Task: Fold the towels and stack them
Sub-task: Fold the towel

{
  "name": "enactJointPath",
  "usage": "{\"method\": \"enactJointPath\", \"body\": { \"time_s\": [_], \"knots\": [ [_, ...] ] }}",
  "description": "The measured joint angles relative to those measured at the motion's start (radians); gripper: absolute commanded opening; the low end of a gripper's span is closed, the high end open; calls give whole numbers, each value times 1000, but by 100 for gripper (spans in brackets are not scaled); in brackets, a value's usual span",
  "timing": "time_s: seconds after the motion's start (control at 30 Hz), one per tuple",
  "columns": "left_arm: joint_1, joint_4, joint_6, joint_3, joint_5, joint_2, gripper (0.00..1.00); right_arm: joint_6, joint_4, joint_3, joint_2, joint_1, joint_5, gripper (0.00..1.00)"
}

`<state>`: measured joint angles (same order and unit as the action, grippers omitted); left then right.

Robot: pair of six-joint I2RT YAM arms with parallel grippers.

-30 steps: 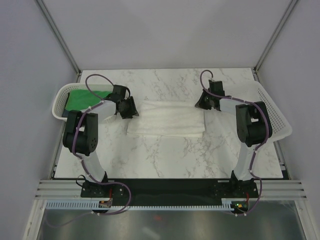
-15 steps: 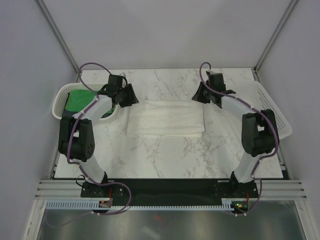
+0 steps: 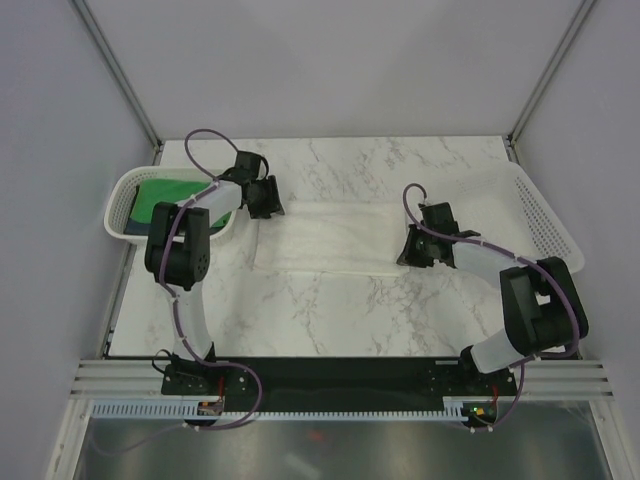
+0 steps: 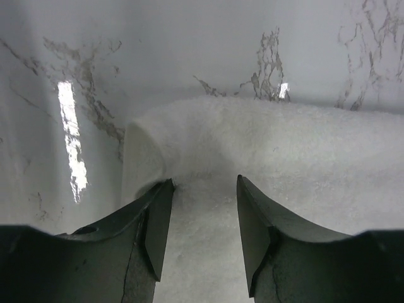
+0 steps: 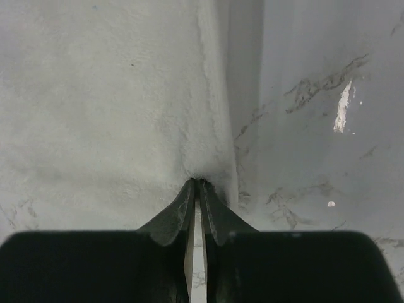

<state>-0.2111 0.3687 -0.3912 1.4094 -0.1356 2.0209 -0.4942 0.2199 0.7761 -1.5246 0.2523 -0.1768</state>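
Right gripper (image 5: 197, 182) worries us most. Its jaws are drawn almost together on the right-hand edge of the white towel (image 3: 335, 238), and the pile puckers at the tips, so we read it as pinching only a thin bite of cloth. The left gripper (image 4: 202, 189) stands open, its fingers straddling the towel near its far left corner, on or just above the pile and closed on nothing.

The towel lies as a flat, partly folded band across the middle of the tabletop (image 3: 330, 320), between the two arms. The green towel (image 3: 165, 200) sits in the basket (image 3: 118, 210) at the left. We cannot make out the navy one.

We see these risks:
- **One-ended lift:** If the right side lifts before the left has closed, only one end rises, and the limp terry would drag and pull the fold open.
- **Shallow bite:** The right jaws may hold just the top layer, so the layers could peel apart or the cloth could slip free mid-carry.
- **Bunched corner:** Closing from where it stands, the left gripper may gather a ridge of pile instead of the corner and skew the next fold.
- **Basket contact:** The left arm works close to the basket, so a wide sweep could knock it.
- **Crooked base:** Crooked edges on this large towel would make a poor base for stacking.
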Motion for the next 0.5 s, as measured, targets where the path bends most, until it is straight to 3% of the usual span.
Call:
{"method": "enactJointPath", "body": {
  "time_s": [0.37,0.47,0.5],
  "knots": [
    [18,57,37,89,-7,13,54,-23,-92,-90,52,-34,72,15],
    [18,72,58,59,-36,-89,57,-7,-68,-87,73,-47,101,22],
    [18,82,65,39,-47,-147,59,0,-59,-85,80,-53,108,29]
  ]
}}
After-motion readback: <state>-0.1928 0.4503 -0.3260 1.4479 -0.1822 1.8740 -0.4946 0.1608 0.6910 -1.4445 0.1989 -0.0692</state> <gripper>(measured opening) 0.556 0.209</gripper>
